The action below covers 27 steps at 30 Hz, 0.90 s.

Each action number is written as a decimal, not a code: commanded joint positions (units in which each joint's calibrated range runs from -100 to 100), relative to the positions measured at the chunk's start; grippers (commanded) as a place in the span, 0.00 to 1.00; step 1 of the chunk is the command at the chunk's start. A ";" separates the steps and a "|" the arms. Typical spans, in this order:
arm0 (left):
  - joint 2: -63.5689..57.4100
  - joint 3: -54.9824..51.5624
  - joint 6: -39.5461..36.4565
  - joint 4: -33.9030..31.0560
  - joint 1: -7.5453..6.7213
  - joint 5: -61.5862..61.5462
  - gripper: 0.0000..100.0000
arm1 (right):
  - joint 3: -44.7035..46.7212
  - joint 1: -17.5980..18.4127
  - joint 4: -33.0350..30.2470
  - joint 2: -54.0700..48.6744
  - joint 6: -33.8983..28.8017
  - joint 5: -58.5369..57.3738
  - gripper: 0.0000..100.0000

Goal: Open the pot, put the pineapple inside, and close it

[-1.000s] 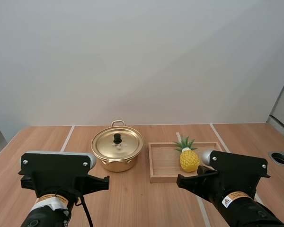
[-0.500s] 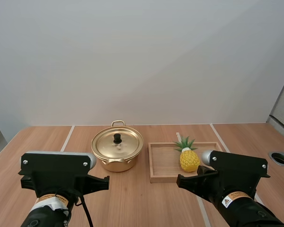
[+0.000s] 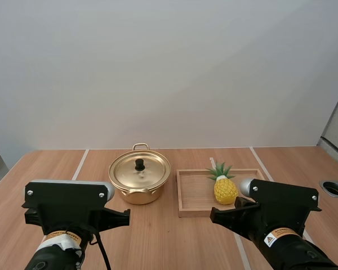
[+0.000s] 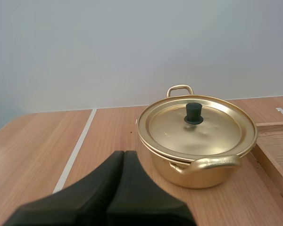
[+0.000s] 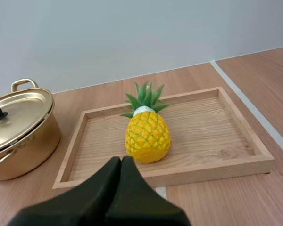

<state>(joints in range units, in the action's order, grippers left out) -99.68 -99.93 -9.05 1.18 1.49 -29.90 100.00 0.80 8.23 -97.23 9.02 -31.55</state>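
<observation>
My left gripper [image 4: 123, 154] is closed on nothing: its two black fingers lie pressed together as one dark wedge, pointing across the bench [image 3: 158, 236] toward the pot [image 4: 198, 175]. It hangs short of the pot, with bare wood between its tip and the pot's wall.

The pot is gold-coloured and stands upright on the bench. Its lid [image 4: 212, 134] sits flat on the rim, closed, with a small black knob [image 4: 194, 113] at the centre. One looped handle [image 4: 212, 163] faces my left gripper and the other handle [image 4: 180, 88] sticks out on the far side.

My right gripper [image 5: 121, 161] is also closed and empty, its fingers meeting in a single wedge. It is aimed at the pineapple [image 5: 147, 136] and sits just outside the near rim of the wooden tray [image 5: 212, 165], touching neither.

The pineapple is inside the tray, about midway along it and closer to the near rim than the far one. Its yellow body rests on the tray floor and its green crown [image 5: 145, 97] points away from me. I cannot tell whether it stands upright or leans back.

Seen from above, the tray lies just to the right of the pot, close beside it but not touching. My left arm [image 3: 67, 211] is in front of the pot and my right arm [image 3: 279, 211] is in front of the tray's right end.
</observation>
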 commanded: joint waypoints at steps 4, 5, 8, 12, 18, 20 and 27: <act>-0.32 -0.07 -0.15 -0.27 0.04 0.65 0.00 | 0.00 0.03 -0.44 0.10 0.00 -0.02 0.00; -0.32 -0.07 -0.15 -0.27 0.04 0.65 0.00 | 0.00 0.03 -0.44 0.10 0.00 -0.02 0.00; -0.32 -0.07 -0.15 -0.27 0.04 0.65 0.00 | 0.00 0.03 -0.44 0.10 0.00 -0.02 0.00; -0.32 -0.07 -0.15 -0.27 0.04 1.84 0.00 | 0.00 0.03 -0.44 0.10 0.00 0.83 0.00; -0.32 -0.07 -0.15 -1.90 0.04 23.91 0.00 | 0.00 0.03 -1.82 0.10 0.30 23.66 0.00; -0.32 -0.07 -0.15 -2.47 0.04 34.92 0.00 | 0.00 0.03 -1.94 0.10 0.30 36.16 0.00; -0.32 0.18 1.49 -8.37 0.04 63.26 0.00 | 0.00 0.04 -4.27 0.10 0.30 85.49 0.00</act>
<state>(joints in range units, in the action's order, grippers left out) -99.68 -100.00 -8.19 -3.98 1.49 26.16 100.00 0.80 5.92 -97.09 9.02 36.49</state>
